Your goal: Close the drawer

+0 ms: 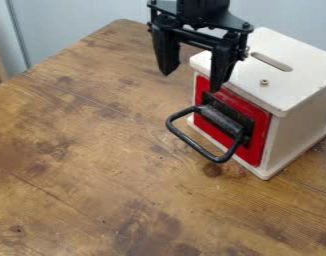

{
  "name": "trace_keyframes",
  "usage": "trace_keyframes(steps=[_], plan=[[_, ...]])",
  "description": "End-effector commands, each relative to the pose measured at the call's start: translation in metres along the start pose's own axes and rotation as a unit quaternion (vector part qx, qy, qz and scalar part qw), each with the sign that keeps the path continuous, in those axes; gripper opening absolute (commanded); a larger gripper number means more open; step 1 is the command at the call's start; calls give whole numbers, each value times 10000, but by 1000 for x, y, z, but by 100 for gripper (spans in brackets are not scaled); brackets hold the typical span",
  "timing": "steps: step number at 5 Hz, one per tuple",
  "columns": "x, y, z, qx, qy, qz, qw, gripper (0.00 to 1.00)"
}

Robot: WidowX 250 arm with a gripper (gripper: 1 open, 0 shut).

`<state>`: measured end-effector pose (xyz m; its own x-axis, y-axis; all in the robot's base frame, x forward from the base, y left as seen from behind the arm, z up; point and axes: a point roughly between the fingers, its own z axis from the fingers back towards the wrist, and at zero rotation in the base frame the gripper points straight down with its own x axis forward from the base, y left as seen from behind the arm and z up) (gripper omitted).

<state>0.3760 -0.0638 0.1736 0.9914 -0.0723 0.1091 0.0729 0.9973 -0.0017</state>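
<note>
My tool (pixel 194 75)'s up top, fingers spread wide w/ nothing betw. them, right finger close by the pale box (pixel 279 90)'s top L edge, while the red-fronted drawer (pixel 234 121) sits in the box, its blk loop handle (pixel 206 150) jutting out over open desk (pixel 112 150) toward the pic's L & bottom.

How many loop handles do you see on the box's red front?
1: the black loop handle, sticking out from the red front, below the gripper. No second one shows.
</note>
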Motion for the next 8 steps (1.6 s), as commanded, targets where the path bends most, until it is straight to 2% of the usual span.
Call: trace_keyframes(steps=[1,3,4,5,6,7,8], plan=[[-5,3,16,19,-228,102,9997,100],[-8,53,26,-28,-287,-297,9991,100],[-5,46,32,-26,-381,-487,9981,100],[-2,40,31,-12,-504,-635,9967,100],[3,33,31,-39,-481,-718,9962,100],[11,25,26,-40,-407,-523,9978,100],[13,19,10,-65,-247,-545,9982,100]])
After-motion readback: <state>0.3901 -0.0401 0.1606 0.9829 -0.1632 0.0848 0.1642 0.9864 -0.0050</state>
